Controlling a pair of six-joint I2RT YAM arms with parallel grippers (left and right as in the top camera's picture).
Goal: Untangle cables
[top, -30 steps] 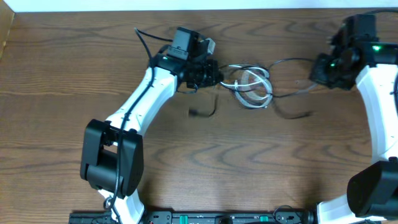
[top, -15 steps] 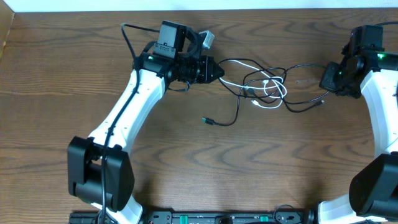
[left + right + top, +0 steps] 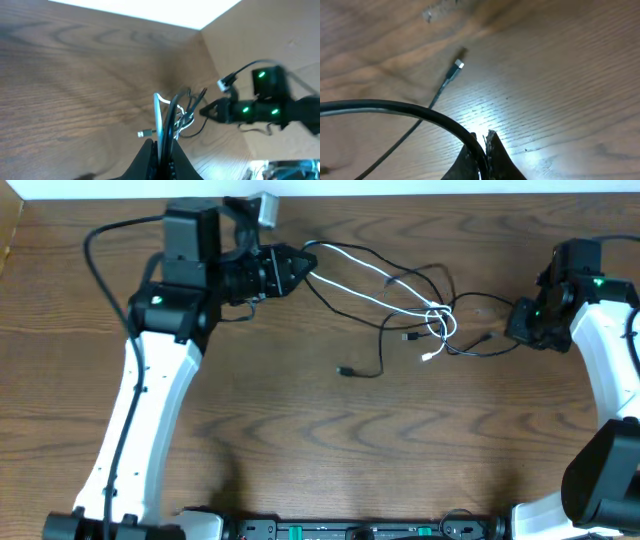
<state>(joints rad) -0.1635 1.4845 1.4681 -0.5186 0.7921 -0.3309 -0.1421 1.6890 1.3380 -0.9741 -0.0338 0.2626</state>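
Observation:
A thin white cable point(image 3: 365, 268) and a thin black cable point(image 3: 378, 350) hang stretched above the wooden table, knotted together near the middle right point(image 3: 438, 320). My left gripper point(image 3: 306, 262) is at the upper left, shut on both the white and the black cable; in the left wrist view they run up from the jaws point(image 3: 161, 150). My right gripper point(image 3: 516, 328) is at the right, shut on the black cable point(image 3: 395, 107). A black plug end point(image 3: 345, 371) hangs above the table; another plug shows in the right wrist view point(image 3: 456, 66).
The wooden table point(image 3: 300, 450) has a white back edge point(image 3: 400, 188) along the top. The arm bases and a black rail point(image 3: 350, 530) sit at the front edge.
My left gripper has moved left and back, pulling the cables out. The coil has stretched into long strands, with the knot now nearer the right gripper.

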